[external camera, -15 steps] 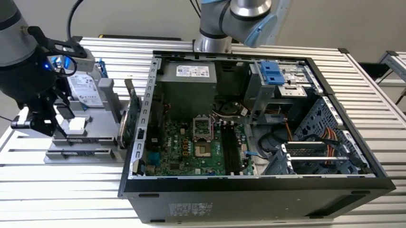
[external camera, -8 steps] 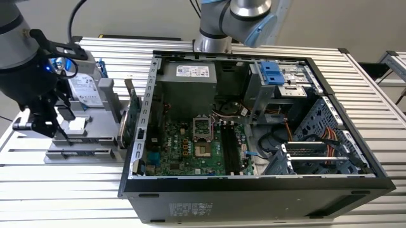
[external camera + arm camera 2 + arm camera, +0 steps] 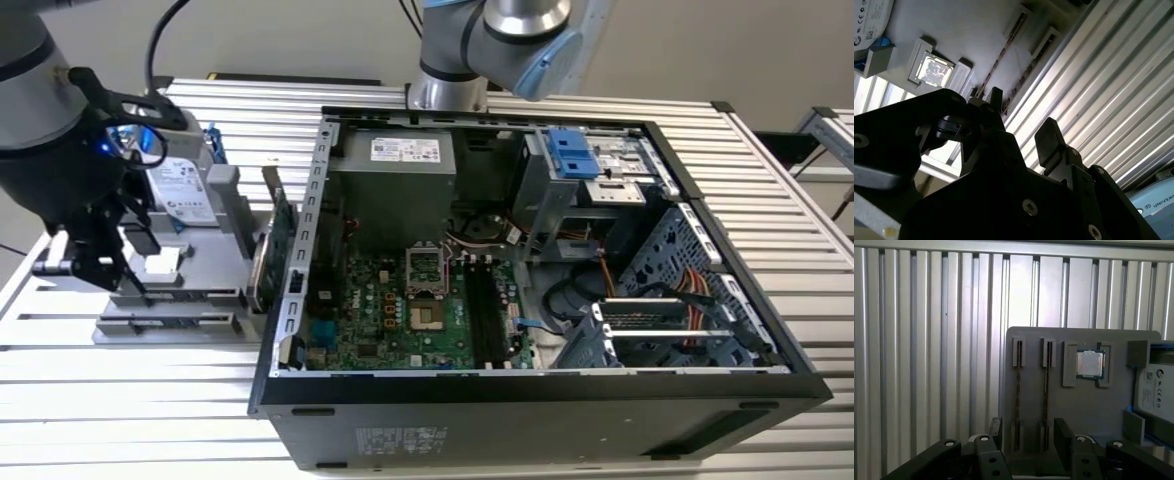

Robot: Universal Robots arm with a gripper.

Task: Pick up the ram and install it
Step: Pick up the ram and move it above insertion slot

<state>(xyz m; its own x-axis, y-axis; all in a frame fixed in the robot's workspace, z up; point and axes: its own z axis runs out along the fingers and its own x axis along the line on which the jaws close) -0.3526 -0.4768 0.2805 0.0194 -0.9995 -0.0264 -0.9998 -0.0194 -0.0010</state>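
Hovering low over the grey holder on the table, with the end effector spread open and pinching nothing. Found at the exterior view's left, that same end effector, close above the holder and beside the open computer case.

Standing on edge in two slots of the holder, side by side and a little apart: first ram stick and second ram stick. Lined up with the gap between the two fingers in the first wrist view, both just past the tips, not touched.

Counting up: two ram sticks. One shiny chip in its own pocket just beside them. One hard drive with blue rails, past the chip. One green card standing up between holder and case.

Showing again in the second wrist view: end effector, chip, two thin dark ram sticks.
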